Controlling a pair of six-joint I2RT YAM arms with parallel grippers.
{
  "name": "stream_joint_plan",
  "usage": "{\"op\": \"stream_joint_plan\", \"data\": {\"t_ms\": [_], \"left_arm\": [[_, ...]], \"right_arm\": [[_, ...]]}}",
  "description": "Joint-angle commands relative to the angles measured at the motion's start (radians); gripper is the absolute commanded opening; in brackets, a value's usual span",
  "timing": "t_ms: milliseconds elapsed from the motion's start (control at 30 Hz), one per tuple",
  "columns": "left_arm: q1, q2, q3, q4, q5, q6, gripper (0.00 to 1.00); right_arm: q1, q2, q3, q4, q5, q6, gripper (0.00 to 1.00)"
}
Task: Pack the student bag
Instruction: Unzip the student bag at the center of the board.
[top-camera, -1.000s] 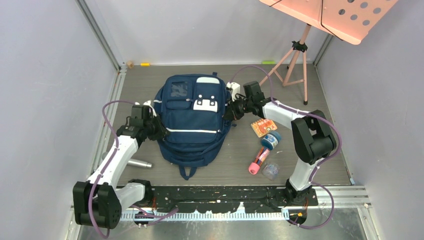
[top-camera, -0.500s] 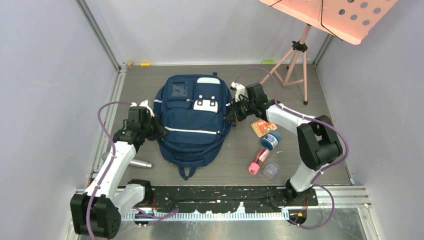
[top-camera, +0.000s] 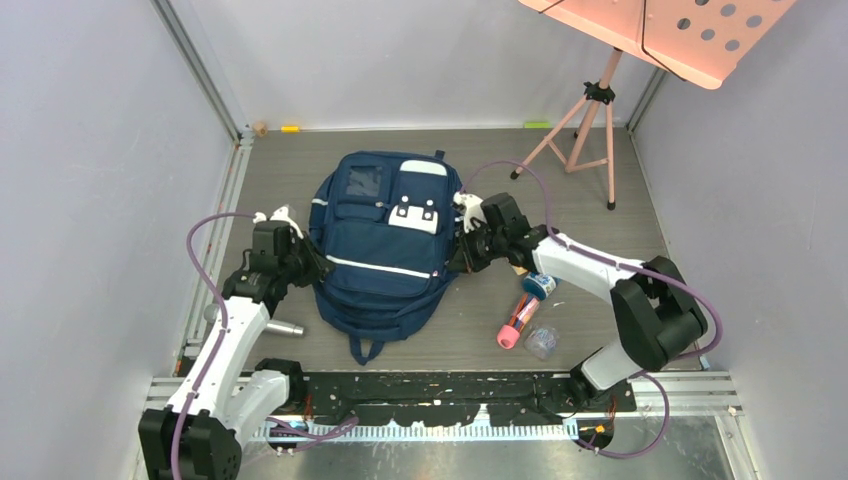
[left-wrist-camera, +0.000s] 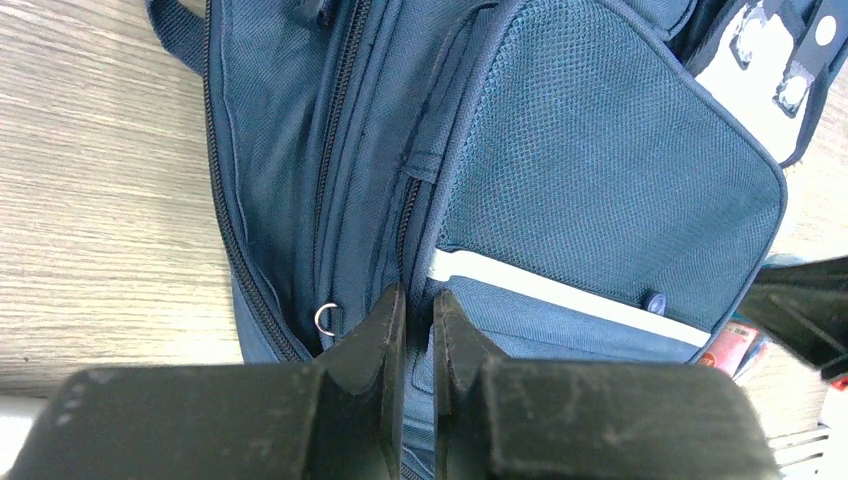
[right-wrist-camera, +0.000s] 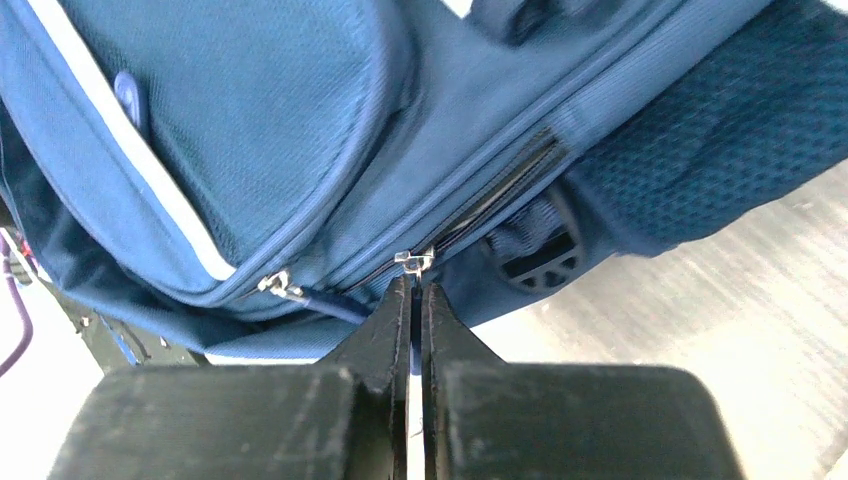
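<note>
The student bag (top-camera: 385, 245), navy with pale stripes and a white patch, lies flat mid-floor, tilted slightly. My left gripper (top-camera: 308, 262) sits at its left side. In the left wrist view that gripper (left-wrist-camera: 418, 300) is shut on a fold of the bag's fabric (left-wrist-camera: 600, 160) beside the white-striped front pocket. My right gripper (top-camera: 463, 252) is at the bag's right side. In the right wrist view it (right-wrist-camera: 415, 285) is shut on a metal zipper pull (right-wrist-camera: 413, 263) of the bag (right-wrist-camera: 250, 110); the zip beyond it shows a short opened gap.
Right of the bag lie a pink tube (top-camera: 517, 322), a blue-capped container (top-camera: 541, 283) and a clear cup (top-camera: 541, 343). A silver cylinder (top-camera: 277, 327) lies at the left. A pink music stand (top-camera: 590, 110) stands at the back right. Walls enclose three sides.
The right gripper has slid toward the near edge along the bag's right side and closed. The bag has turned slightly, its top shifting right. The left gripper has hardly moved.
</note>
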Motion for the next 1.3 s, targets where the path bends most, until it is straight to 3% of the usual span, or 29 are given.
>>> {"op": "stream_joint_plan", "data": {"t_ms": [0,700,833,867,967,1033,1167,1267], "left_arm": [[0.014,-0.035,-0.005,0.078,-0.051,-0.052,0.00],[0.013,-0.098,-0.043,0.122,-0.068,-0.151,0.00],[0.013,-0.084,-0.043,0.152,-0.022,-0.111,0.00],[0.014,-0.075,-0.034,0.156,0.006,-0.066,0.04],[0.012,-0.054,0.015,0.101,0.062,0.055,0.39],[0.008,-0.057,0.050,0.048,0.064,0.129,0.56],[-0.045,-0.103,0.078,0.011,0.048,0.212,0.64],[-0.149,-0.123,0.091,0.007,-0.007,0.287,0.65]], "right_arm": [[0.076,-0.080,-0.052,-0.054,0.047,0.051,0.01],[0.410,-0.192,-0.102,-0.002,0.208,0.162,0.01],[0.440,-0.206,-0.109,0.042,0.265,0.207,0.01],[0.440,-0.211,-0.108,0.042,0.303,0.222,0.01],[0.441,-0.226,-0.085,0.021,0.362,0.238,0.01],[0.439,-0.229,-0.067,0.008,0.387,0.239,0.01],[0.431,-0.221,-0.038,-0.017,0.427,0.244,0.01],[0.415,-0.216,-0.030,-0.023,0.430,0.264,0.01]]}}
